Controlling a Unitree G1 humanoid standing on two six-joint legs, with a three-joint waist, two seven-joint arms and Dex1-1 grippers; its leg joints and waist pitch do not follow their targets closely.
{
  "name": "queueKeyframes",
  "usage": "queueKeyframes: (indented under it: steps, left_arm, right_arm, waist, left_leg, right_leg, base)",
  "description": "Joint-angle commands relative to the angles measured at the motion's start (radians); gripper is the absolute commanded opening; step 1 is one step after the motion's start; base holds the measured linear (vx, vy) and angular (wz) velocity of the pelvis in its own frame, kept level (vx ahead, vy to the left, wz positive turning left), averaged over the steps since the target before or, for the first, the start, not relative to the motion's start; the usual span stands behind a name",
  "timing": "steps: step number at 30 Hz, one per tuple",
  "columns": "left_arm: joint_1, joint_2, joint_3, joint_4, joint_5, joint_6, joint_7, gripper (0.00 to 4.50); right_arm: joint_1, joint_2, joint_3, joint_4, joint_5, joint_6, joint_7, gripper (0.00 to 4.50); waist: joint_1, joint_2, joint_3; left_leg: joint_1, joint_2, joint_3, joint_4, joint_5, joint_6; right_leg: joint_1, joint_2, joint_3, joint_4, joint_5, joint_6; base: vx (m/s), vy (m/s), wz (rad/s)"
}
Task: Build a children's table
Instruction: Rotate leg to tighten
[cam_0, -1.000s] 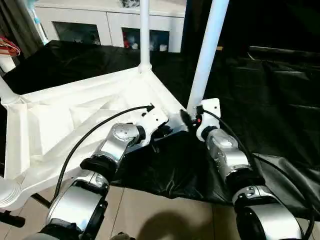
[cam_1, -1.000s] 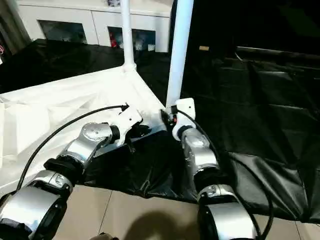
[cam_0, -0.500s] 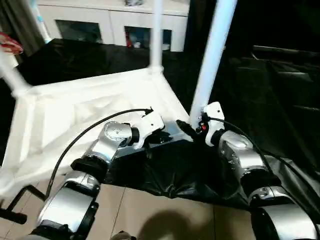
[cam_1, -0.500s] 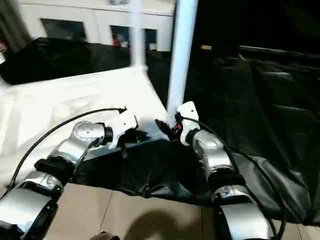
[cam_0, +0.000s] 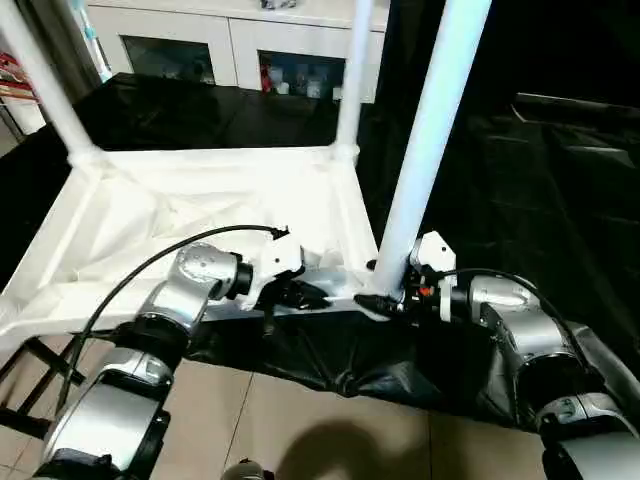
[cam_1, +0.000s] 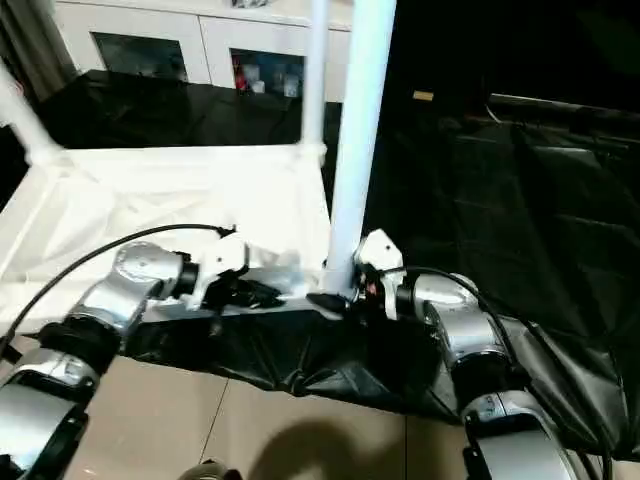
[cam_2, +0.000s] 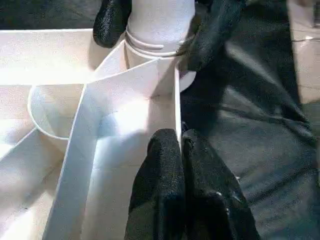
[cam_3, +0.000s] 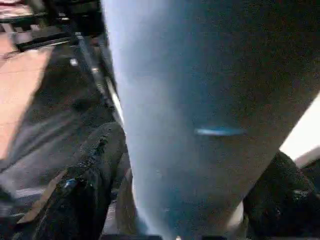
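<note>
The children's table lies upside down on a black cloth, its ribbed white underside (cam_0: 190, 200) facing up. One long white leg (cam_0: 432, 130) stands in the near right corner socket. My right gripper (cam_0: 385, 300) is closed around the base of this leg, one black finger (cam_2: 112, 20) on each side; in the right wrist view the leg (cam_3: 200, 100) rises between the fingers (cam_3: 95, 170). My left gripper (cam_0: 308, 296) is shut on the thin near rim wall (cam_2: 176, 110) of the top, just beside that socket.
Two more legs stand at the far corners (cam_0: 45, 85) (cam_0: 350, 80). A white glass-doored cabinet (cam_0: 230, 45) is behind. The black cloth (cam_0: 530, 180) spreads to the right, with tiled floor (cam_0: 300, 420) in front and a black frame (cam_0: 30, 370) at lower left.
The table has swung round. My right gripper has come down and turned toward the leg's base, fingers now on both sides of it. My left gripper stays on the rim.
</note>
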Motion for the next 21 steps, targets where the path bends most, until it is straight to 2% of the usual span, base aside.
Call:
queueKeyframes:
  steps: [1,2,5,7,11,21]
  left_arm:
    - [-0.012,-0.009,-0.010,-0.057,-0.039,-0.001,-0.042,0.00]
    - [-0.013,-0.006,-0.010,-0.058,-0.041,0.001,-0.054,0.00]
    - [-0.017,-0.001,-0.011,-0.057,-0.042,0.006,-0.076,0.00]
    - [-0.020,0.005,-0.016,-0.057,-0.041,0.010,-0.095,0.00]
    - [-0.025,0.012,-0.020,-0.055,-0.039,0.014,-0.114,0.00]
    - [-0.026,0.021,-0.032,-0.047,-0.021,0.008,-0.117,0.00]
  right_arm:
    - [0.016,-0.005,0.035,-0.032,0.013,0.031,0.064,3.31]
    - [0.018,-0.008,0.036,-0.037,0.012,0.033,0.068,3.13]
    - [0.023,-0.012,0.035,-0.049,0.012,0.047,0.076,3.10]
    - [0.027,-0.018,0.036,-0.060,0.019,0.058,0.092,2.77]
    - [0.036,-0.028,0.043,-0.086,0.033,0.087,0.122,2.57]
    - [0.057,-0.022,0.061,-0.113,0.039,0.125,0.137,2.51]
  waist:
    - [0.004,-0.006,-0.068]
    - [0.005,-0.005,-0.069]
    - [0.011,-0.006,-0.069]
    - [0.013,-0.005,-0.069]
    - [0.014,-0.005,-0.070]
    - [0.018,-0.004,-0.070]
  left_leg:
    - [0.016,0.057,-0.023,-0.065,-0.161,0.084]
    - [0.016,0.057,-0.023,-0.064,-0.160,0.084]
    - [0.018,0.057,-0.022,-0.064,-0.156,0.077]
    - [0.019,0.057,-0.023,-0.064,-0.156,0.075]
    - [0.019,0.057,-0.023,-0.064,-0.153,0.075]
    - [0.018,0.057,-0.024,-0.065,-0.166,0.061]
  right_leg:
    - [0.051,-0.098,0.052,-0.065,-0.133,-0.236]
    - [0.051,-0.098,0.052,-0.064,-0.132,-0.237]
    - [0.049,-0.098,0.052,-0.064,-0.131,-0.237]
    - [0.049,-0.098,0.052,-0.063,-0.130,-0.236]
    - [0.050,-0.098,0.051,-0.063,-0.120,-0.235]
    - [0.050,-0.099,0.051,-0.066,-0.153,-0.225]
  base:
    - [0.000,0.000,0.00]
    - [0.000,0.000,0.00]
    - [0.000,0.000,0.00]
    - [0.000,0.000,0.00]
    - [0.000,0.000,0.00]
    - [0.000,0.000,0.00]
